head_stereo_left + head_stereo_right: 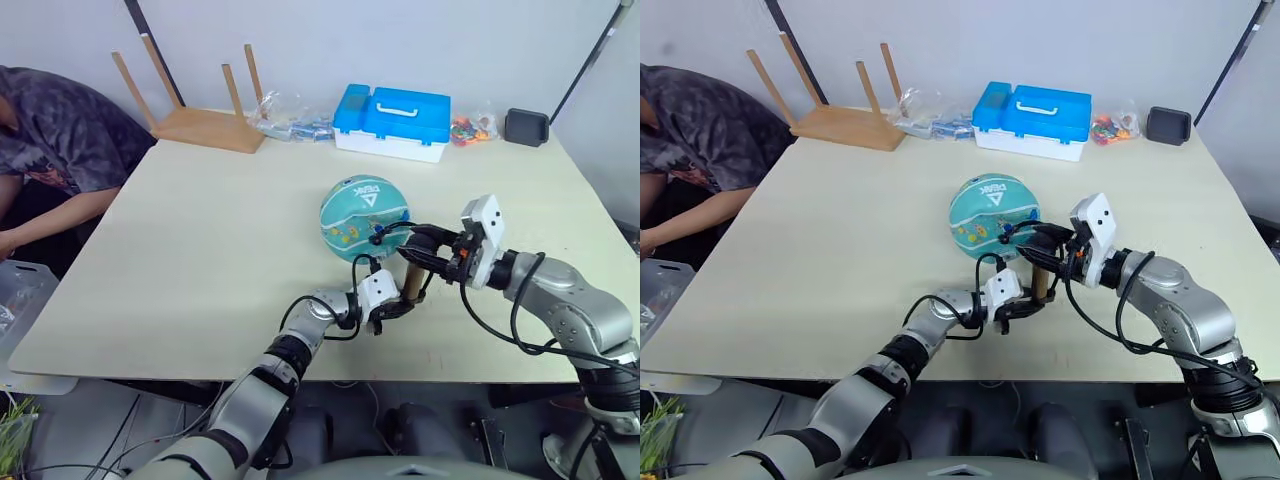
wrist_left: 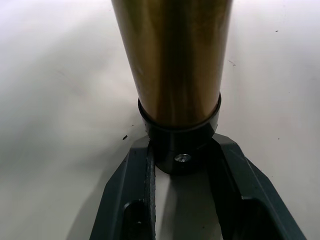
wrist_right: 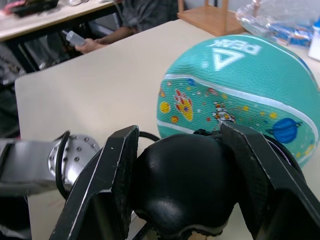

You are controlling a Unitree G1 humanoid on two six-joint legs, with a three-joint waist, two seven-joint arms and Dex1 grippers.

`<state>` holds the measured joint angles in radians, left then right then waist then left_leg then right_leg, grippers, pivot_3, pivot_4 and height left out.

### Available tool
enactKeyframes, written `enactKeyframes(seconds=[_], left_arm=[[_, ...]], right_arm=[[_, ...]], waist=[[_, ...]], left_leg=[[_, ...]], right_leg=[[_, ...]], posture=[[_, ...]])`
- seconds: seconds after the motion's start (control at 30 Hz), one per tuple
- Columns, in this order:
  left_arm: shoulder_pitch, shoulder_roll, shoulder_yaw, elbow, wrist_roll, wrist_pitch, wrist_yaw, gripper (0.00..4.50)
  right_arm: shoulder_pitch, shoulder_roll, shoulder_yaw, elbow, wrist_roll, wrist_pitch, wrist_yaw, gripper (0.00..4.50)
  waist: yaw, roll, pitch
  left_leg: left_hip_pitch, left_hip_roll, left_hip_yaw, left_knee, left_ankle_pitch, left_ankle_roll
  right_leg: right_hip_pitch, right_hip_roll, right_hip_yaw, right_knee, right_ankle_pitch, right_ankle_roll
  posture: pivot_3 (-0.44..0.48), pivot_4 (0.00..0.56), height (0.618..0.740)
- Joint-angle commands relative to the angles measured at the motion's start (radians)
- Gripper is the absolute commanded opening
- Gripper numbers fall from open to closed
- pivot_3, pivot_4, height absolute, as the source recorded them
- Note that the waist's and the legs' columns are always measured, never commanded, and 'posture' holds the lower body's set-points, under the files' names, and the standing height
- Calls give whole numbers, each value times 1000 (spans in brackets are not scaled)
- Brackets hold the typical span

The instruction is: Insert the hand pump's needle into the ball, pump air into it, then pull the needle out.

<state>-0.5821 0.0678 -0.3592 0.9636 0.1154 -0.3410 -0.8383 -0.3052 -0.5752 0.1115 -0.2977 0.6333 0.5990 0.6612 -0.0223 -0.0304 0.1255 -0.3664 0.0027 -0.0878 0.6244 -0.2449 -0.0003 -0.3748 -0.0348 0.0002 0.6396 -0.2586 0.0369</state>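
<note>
Two grippers engaged on one item, the hand pump (image 1: 408,278), standing upright on the table (image 1: 200,240) just in front of the ball (image 1: 364,216). Long axis near vertical, base cap on the tabletop, T-handle at the top.

Left gripper (image 1: 392,306): clamped low on the pump, fingers (image 2: 135,195) closed either side of the black base cap below the bronze cylinder, as confirmed in the left wrist view. Bracing role, judged.

Right gripper (image 1: 422,245): clenched around the black T-handle (image 3: 182,185), one finger on each flank of the knob, directly above the cylinder. Nearer arm for the stroke; travel required straight down and up along the pump's axis.

Ball resting on the table, touching or just beside the pump on its far side, label patch facing up toward the far edge. Thin black hose (image 1: 385,232) looping from the pump base up to the ball's near face; needle itself too small to confirm, seating in the valve not verifiable.

Clearances: open tabletop to left and right of the pump; near table edge close behind the left gripper. Blue case (image 1: 392,120), upturned stool (image 1: 200,105) and black pouch (image 1: 526,126) well apart along the far edge. Person (image 1: 50,140) seated off the far-left corner, clear of both arms.

Risk, judged: off-axis push tipping the pump or rolling the ball.
</note>
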Motion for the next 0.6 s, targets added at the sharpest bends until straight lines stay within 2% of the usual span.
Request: enactKeyframes(seconds=[0.03,0.3,0.33,0.4,0.5,0.6], left_arm=[[66,39,-34,92,60,74,-15,954],[67,35,-34,79,60,83,-23,954],[68,35,-35,79,60,83,-24,954],[66,32,-36,85,62,83,-21,954],[62,28,-37,101,66,78,-17,954],[56,25,-37,114,68,74,-14,954]], right_arm=[[-2,-34,16,24,-37,69,16,2073],[-180,-146,-235,-169,214,274,-21,2073],[-212,-160,-270,-180,256,305,-36,2073],[-268,-192,-325,-184,331,360,-62,2073],[-370,-258,-399,-168,443,436,-96,2073],[-464,-303,-441,-129,529,485,-135,2073]], waist=[[1,1,1],[9,11,13],[10,16,18],[11,17,21],[14,14,24],[14,17,29]], left_leg=[[1,1,0,-1,0,0],[-5,-1,1,-3,0,0],[-6,-2,1,-3,0,0],[-13,-3,1,1,0,0],[-15,-5,1,2,0,0],[-16,-7,-1,4,0,0]], right_leg=[[0,0,-1,0,0,0],[-4,-2,-1,0,0,0],[-5,-2,-1,0,0,0],[-10,-3,-1,0,1,1],[-10,-3,-3,0,1,1],[-11,-6,-4,1,1,1]], posture=[[0,150,740],[0,150,740],[0,150,740],[0,150,740],[0,150,740],[0,150,740]])
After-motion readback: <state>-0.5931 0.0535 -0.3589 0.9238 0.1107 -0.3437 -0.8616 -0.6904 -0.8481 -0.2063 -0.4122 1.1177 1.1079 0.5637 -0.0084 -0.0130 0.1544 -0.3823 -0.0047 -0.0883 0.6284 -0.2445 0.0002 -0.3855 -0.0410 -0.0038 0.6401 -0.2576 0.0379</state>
